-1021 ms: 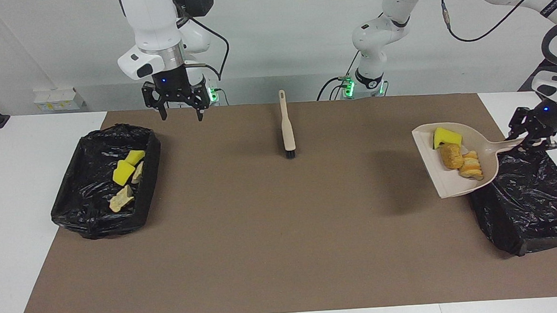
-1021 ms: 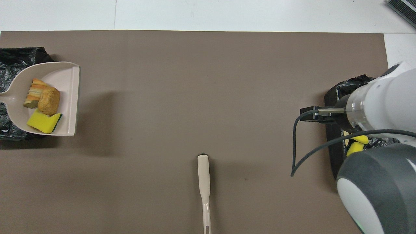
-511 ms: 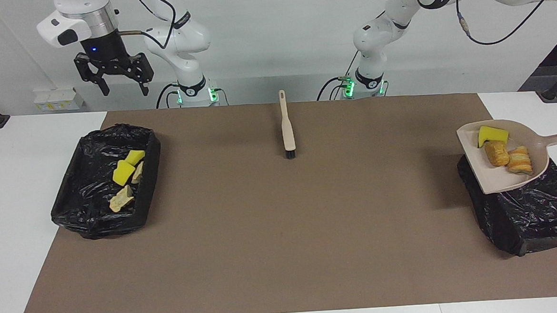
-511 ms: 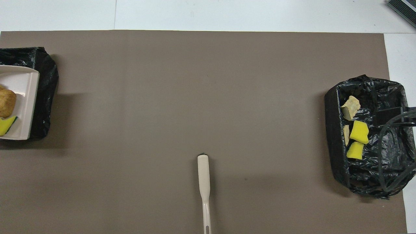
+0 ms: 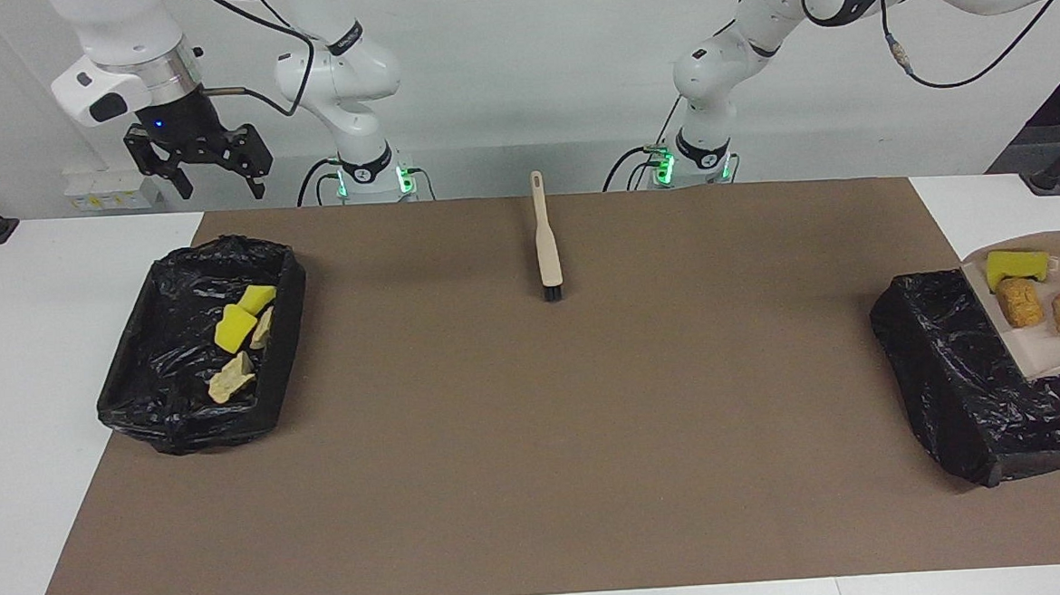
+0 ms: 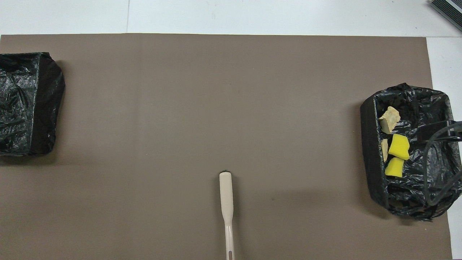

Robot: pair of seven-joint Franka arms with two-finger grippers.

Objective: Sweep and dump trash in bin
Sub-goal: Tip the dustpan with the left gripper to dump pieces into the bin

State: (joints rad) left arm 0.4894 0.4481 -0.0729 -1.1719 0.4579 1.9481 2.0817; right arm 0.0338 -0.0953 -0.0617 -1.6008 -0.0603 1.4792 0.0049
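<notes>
Light, loose trash (image 5: 1029, 294) rides a stiff dustpan (image 5: 1041, 352) over the bin (image 5: 960, 375), best held by its handle; left hand unseen, apparently closed on the handle; right hand (image 5: 212, 174) spread.

White desk (image 5: 8, 379) with a brown mat (image 5: 538, 442) covering most of it. On the mat: a beige brush (image 5: 546, 242) at upper centre of the facing view, bristles pointing down-frame; a black-lined bin (image 5: 201, 346) at centre left with trash bits inside; a second black-lined bin (image 5: 979, 374) at the right edge, slightly overhanging the mat.
</notes>
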